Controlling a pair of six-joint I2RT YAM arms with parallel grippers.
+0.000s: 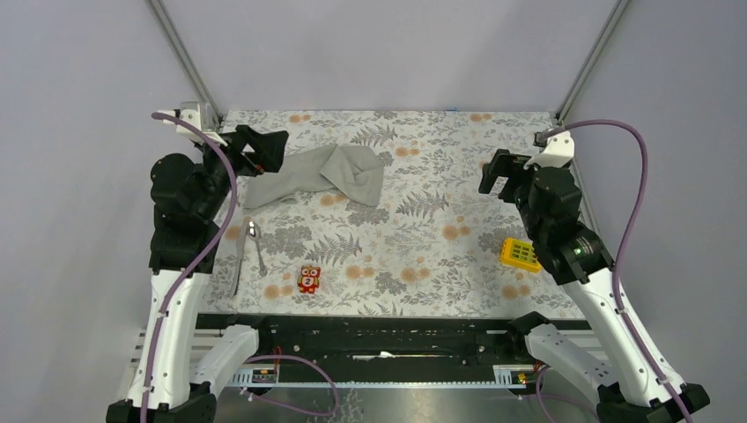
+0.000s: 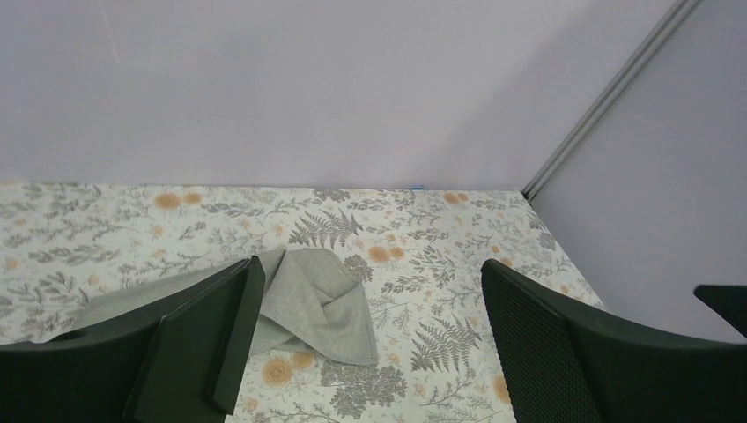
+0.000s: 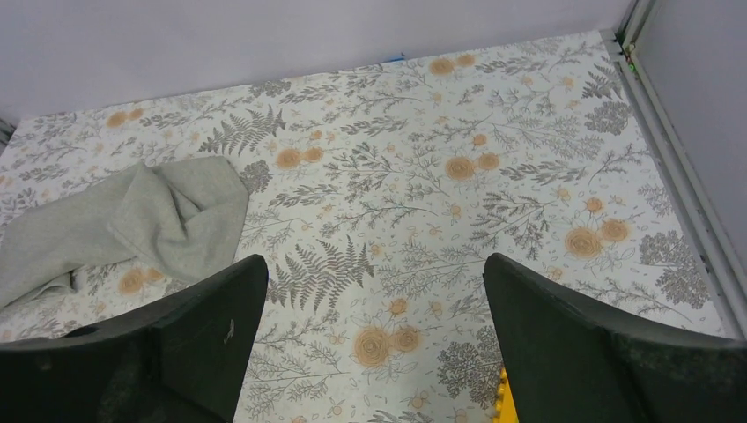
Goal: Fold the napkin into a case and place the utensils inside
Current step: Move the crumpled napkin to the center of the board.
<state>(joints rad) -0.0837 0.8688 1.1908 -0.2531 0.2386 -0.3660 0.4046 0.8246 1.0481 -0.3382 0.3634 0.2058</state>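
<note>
Plain grey napkin (image 1: 321,176) on floral-printed table cover (image 1: 423,238).

Bright, even overhead light; soft shadows; all 3 views sharp.

One napkin (image 1: 328,176), two utensils (image 1: 255,236), one red toy (image 1: 308,278), one yellow block (image 1: 520,254).

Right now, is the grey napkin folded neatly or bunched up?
Bunched up. The napkin lies twisted and rumpled on the floral cover, with uneven creases and no flat, squared layers.
</note>
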